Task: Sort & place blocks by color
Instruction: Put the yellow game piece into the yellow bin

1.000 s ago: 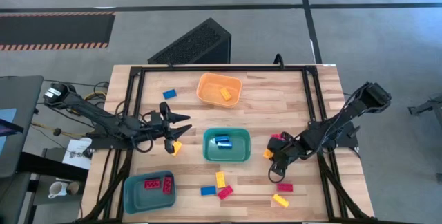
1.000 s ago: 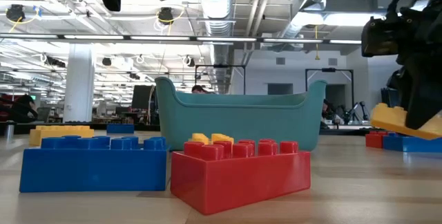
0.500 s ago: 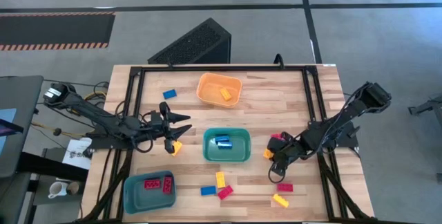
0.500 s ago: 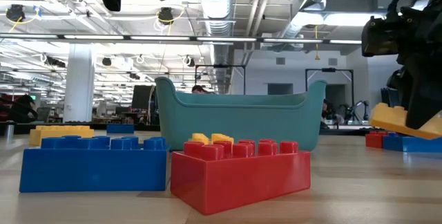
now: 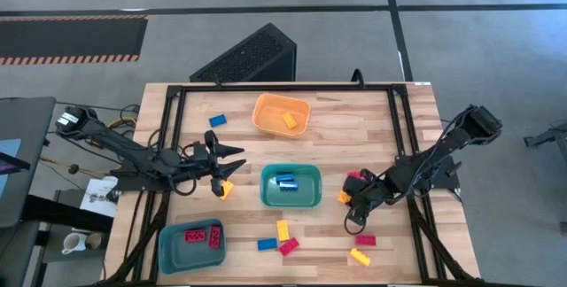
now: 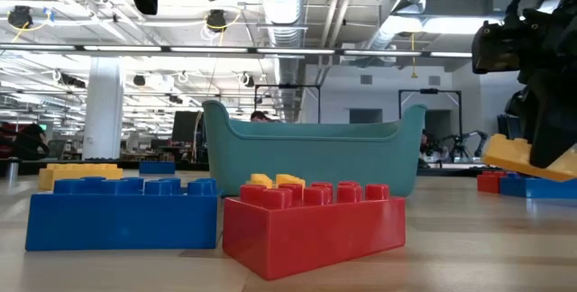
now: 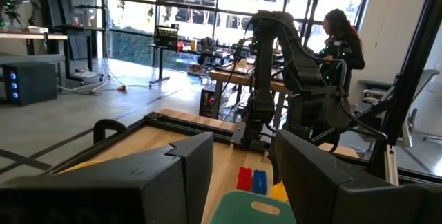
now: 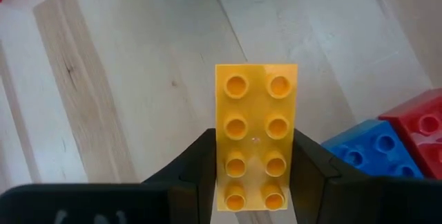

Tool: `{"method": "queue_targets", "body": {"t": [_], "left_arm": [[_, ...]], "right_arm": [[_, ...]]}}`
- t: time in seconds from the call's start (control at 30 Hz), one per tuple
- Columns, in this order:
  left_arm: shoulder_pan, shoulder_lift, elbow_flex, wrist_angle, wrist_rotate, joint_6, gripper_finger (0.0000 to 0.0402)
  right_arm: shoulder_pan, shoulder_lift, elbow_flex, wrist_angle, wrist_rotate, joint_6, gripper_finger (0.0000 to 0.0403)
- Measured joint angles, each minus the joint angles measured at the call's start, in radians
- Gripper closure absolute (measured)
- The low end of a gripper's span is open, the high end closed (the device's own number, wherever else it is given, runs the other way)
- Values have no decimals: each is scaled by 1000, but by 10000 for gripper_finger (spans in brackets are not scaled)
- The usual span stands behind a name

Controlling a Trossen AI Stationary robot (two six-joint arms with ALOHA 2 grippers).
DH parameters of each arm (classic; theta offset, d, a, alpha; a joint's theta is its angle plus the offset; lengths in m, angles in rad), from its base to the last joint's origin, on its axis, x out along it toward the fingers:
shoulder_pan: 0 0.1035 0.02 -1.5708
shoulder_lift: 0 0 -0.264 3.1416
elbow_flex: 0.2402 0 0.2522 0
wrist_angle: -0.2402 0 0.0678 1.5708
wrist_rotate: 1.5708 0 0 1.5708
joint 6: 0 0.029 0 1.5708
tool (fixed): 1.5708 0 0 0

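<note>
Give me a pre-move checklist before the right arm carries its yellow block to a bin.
1. Right claw shut on the yellow block: ok, a finger on each long side.
2. Block lifted off the table: ok, low view shows it above the wood.
3. Orange bin already holds yellow: ok, one yellow block inside.
4. Path past the teal bin: cannot tell.
5. Left claw out of the way: ok, left of the teal bin, empty.
6. Red and blue blocks beside the grasp: ok, not touching.

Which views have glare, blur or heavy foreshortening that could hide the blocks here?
Low view: the red block and blue block loom large up close. Left wrist view: bright windows, dark left gripper fingers. Right wrist view: the yellow block in the right gripper is sharp and evenly lit.
</note>
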Motion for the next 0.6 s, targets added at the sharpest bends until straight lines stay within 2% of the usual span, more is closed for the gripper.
{"method": "queue_targets", "body": {"t": [0.6], "left_arm": [[29,0,0,-5,5,-8,255]], "right_arm": [[-4,0,3,31,0,-24,250]]}}
